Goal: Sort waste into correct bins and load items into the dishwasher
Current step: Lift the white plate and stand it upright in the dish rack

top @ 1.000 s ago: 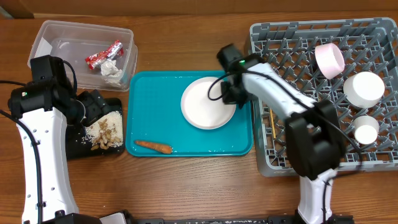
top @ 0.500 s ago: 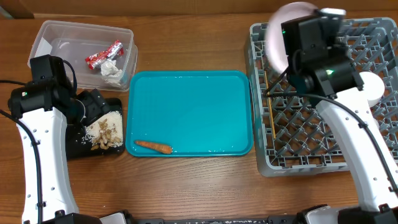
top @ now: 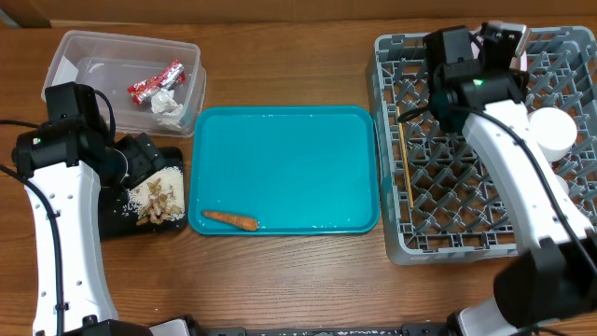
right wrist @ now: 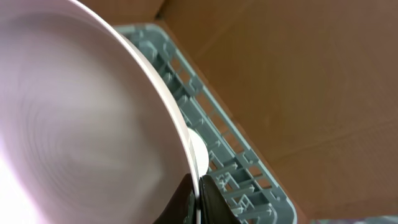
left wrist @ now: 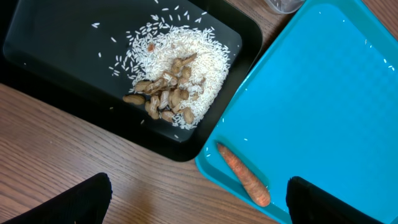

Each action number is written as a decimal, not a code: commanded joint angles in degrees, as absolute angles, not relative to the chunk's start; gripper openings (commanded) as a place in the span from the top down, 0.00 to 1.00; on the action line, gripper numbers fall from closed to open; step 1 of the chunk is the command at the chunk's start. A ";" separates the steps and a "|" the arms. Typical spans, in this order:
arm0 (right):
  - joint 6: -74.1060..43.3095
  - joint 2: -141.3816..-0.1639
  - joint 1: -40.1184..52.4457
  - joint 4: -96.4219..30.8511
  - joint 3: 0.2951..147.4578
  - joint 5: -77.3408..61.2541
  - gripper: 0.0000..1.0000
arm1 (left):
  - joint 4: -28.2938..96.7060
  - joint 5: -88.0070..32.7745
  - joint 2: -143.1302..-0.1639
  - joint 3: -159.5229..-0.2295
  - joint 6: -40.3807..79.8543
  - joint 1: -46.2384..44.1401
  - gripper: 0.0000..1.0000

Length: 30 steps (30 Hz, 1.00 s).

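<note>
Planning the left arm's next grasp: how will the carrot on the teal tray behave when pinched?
The carrot looks stiff and light, so it should probably lift without drooping. Its tapered, rounded shape may let it roll or slip from a pinch. It lies near the tray's raised rim, which could crowd the grasp.

The bench (top: 280, 75) is brown wood with clear grain and a low sheen. The teal tray (top: 280, 159) is smooth, glossy plastic. The black tray (left wrist: 62, 37) by the left edge is smooth plastic too, but duller. At the far left corner, the tub (top: 63, 70) is clear plastic and holds a shiny foil wrapper (top: 156, 82) and a crumpled paper tissue (top: 169, 107). The rack (top: 448, 201) is matt grey plastic. The plate (right wrist: 81, 124) looks smooth, glossy white. The rice (left wrist: 180, 62) is grainy and the carrot (left wrist: 244, 176) slightly rough.
</note>
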State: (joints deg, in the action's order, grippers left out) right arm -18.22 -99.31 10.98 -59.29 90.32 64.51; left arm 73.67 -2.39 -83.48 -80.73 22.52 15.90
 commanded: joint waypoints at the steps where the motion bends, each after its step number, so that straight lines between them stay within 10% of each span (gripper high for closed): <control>1: -19.42 -102.39 10.63 -58.96 89.95 64.12 0.96 | 73.41 -3.03 -82.83 -81.47 23.33 16.10 0.08; 23: -21.30 -104.18 23.55 -61.23 89.95 44.73 0.96 | 73.23 -3.03 -82.83 -81.47 23.35 16.10 0.09; 25: -21.34 -104.18 25.45 -61.63 89.95 41.67 0.71 | 73.23 -3.03 -82.83 -81.47 23.35 16.10 0.08; 30: -26.89 -103.88 25.82 -64.69 90.08 39.81 0.59 | 73.45 -3.03 -82.83 -81.47 23.33 16.10 0.07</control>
